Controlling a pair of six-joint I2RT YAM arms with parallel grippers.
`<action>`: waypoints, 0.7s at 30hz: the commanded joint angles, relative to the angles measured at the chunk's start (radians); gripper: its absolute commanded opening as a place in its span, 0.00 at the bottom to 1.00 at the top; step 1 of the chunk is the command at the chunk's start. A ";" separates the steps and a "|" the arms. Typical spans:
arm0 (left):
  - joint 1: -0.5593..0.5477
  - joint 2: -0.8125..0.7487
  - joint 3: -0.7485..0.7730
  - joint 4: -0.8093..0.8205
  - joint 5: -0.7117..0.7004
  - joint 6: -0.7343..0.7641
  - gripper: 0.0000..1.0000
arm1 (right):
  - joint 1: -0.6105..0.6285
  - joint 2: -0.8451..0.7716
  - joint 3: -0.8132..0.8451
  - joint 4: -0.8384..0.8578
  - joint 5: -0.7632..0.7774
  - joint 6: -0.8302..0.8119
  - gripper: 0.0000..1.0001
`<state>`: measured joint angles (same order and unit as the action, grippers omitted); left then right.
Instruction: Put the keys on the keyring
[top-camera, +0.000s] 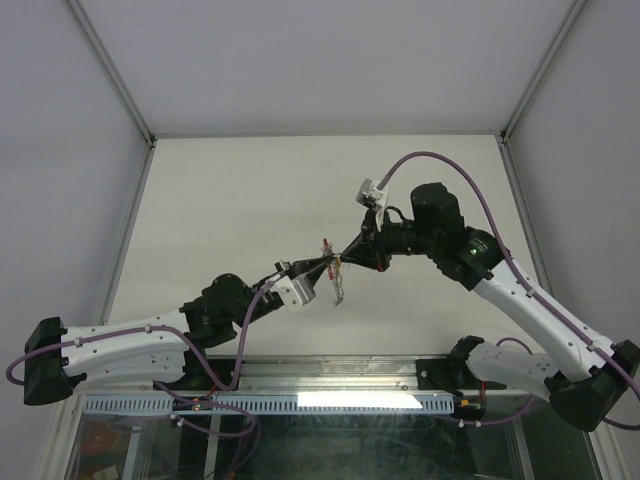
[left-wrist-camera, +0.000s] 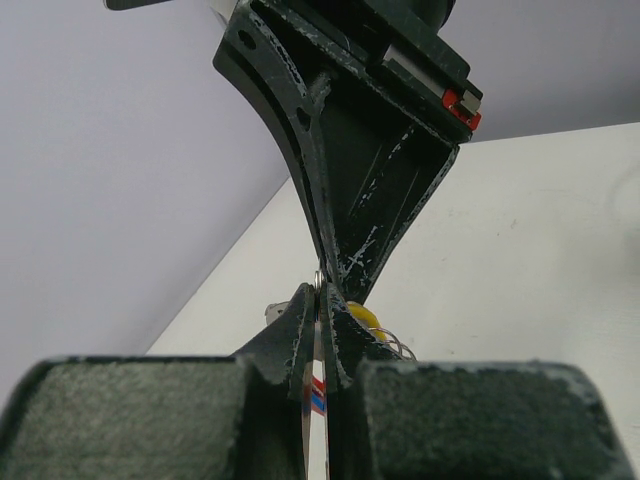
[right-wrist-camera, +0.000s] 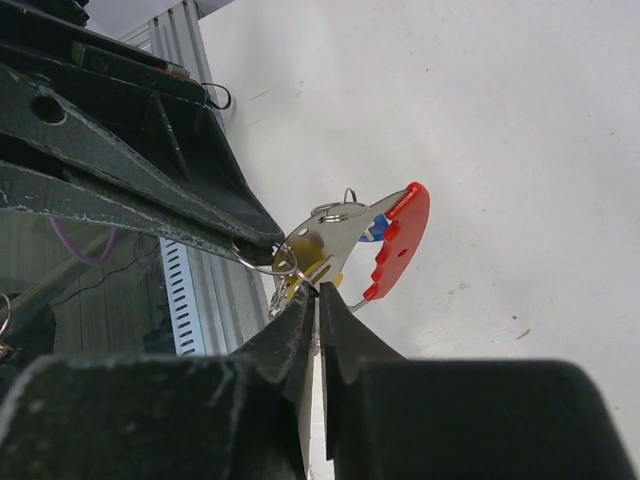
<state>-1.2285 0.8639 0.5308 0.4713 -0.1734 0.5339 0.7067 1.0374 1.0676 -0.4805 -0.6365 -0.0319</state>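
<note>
Your left gripper (top-camera: 322, 263) is clamped on the silvery metal ring (right-wrist-camera: 268, 263) of the red-tabbed keyring (right-wrist-camera: 402, 240), held in the air above the white table (top-camera: 250, 190). Your right gripper (right-wrist-camera: 318, 295) is closed too, its tips against the small yellow-headed key (right-wrist-camera: 305, 250). You cannot tell what it pinches. The blue-headed key (right-wrist-camera: 376, 230) sits beside the tab.
</note>
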 joint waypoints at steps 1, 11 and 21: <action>0.005 -0.006 0.060 0.085 0.041 -0.019 0.00 | -0.002 -0.027 0.042 0.017 0.018 -0.021 0.10; 0.006 -0.005 0.042 0.151 0.044 -0.085 0.00 | -0.003 -0.259 -0.136 0.276 0.133 -0.091 0.25; 0.013 -0.006 -0.077 0.477 0.092 -0.361 0.00 | -0.002 -0.382 -0.279 0.523 -0.022 -0.282 0.30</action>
<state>-1.2285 0.8635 0.4915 0.7082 -0.1291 0.3363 0.7067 0.6594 0.7612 -0.0860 -0.5770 -0.2085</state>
